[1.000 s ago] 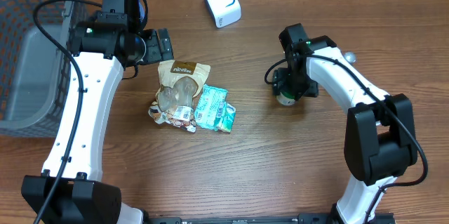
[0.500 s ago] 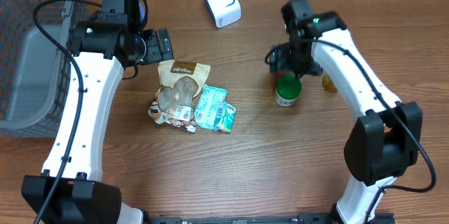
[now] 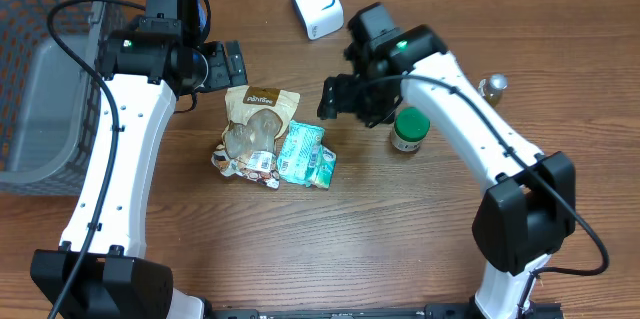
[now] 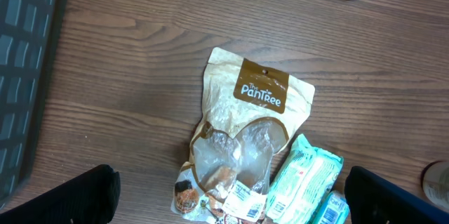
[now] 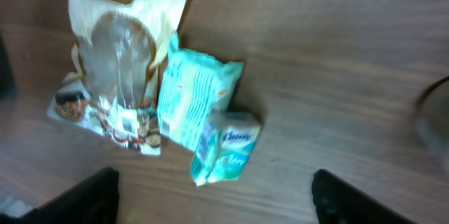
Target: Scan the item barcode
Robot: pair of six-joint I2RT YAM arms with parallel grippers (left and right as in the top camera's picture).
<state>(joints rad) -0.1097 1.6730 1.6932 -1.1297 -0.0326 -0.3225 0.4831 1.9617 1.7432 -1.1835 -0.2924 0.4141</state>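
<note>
A tan Pantree pouch (image 3: 258, 119) lies flat mid-table, with two teal packets (image 3: 305, 154) against its right side. In the left wrist view the pouch (image 4: 245, 126) is centred, barcode labels showing at its lower end. My left gripper (image 3: 232, 62) hovers open just behind the pouch, holding nothing. My right gripper (image 3: 340, 99) hangs open above the table, right of the pouch. Its view is blurred and shows the teal packets (image 5: 196, 104) below it. The white scanner (image 3: 316, 2) stands at the back.
A green-lidded jar (image 3: 409, 129) stands right of the packets, beside the right arm. A small bottle (image 3: 492, 86) sits further right. A dark mesh basket (image 3: 40, 79) fills the far left edge.
The right gripper has left the green-lidded jar standing on the table and swung left toward the packets. The left arm has not moved.
</note>
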